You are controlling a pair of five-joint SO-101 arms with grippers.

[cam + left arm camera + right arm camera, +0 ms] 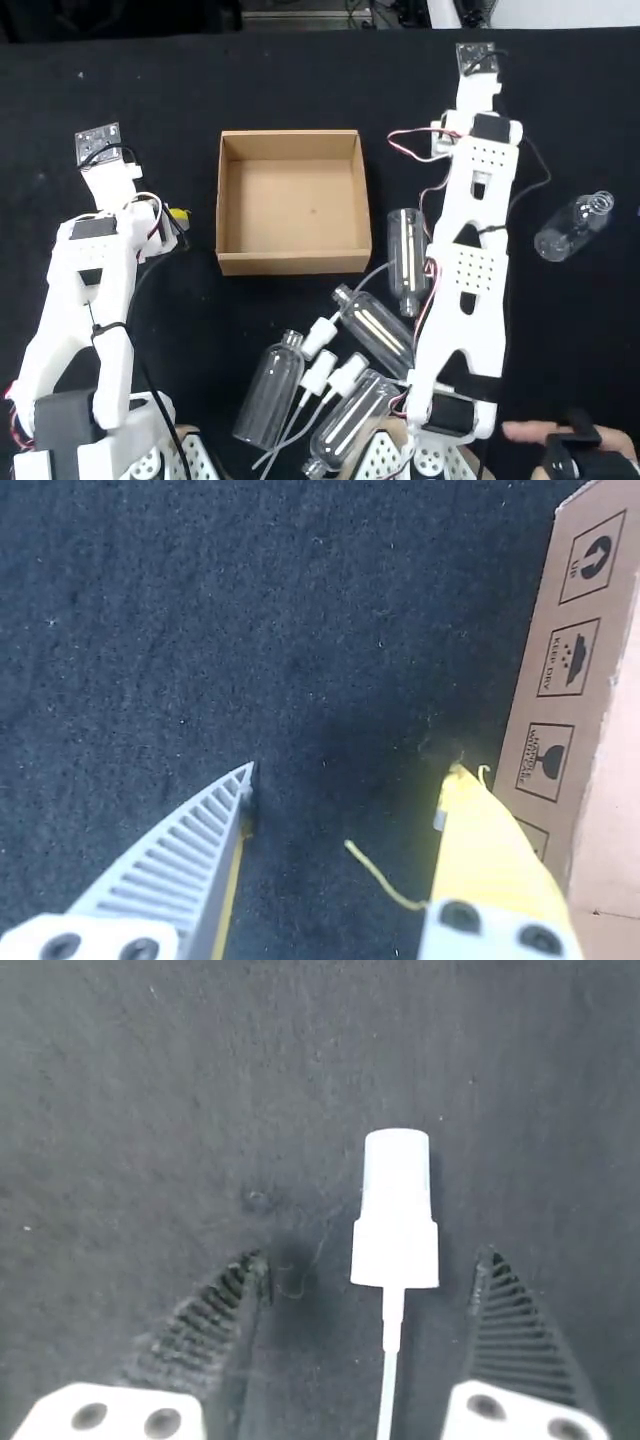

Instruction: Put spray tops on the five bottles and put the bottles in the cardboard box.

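Observation:
A white spray top (395,1210) with its thin tube lies on the black cloth between the open fingers of my right gripper (373,1258); the fingers are not touching it. The right arm (470,200) stretches from the near edge toward the far right. My left gripper (350,772) is open over bare cloth, its yellow finger (178,214) close to the left wall of the cardboard box (290,262), which is empty. Several clear bottles lie right of and in front of the box (405,260) (375,325) (268,388). One open-necked bottle (572,225) lies apart at the right.
Three loose spray tops with tubes (322,335) (318,372) (348,375) lie among the bottles near the front. The box's printed side (560,680) stands right beside the left gripper. Bare black cloth stretches left of the box and along the far edge.

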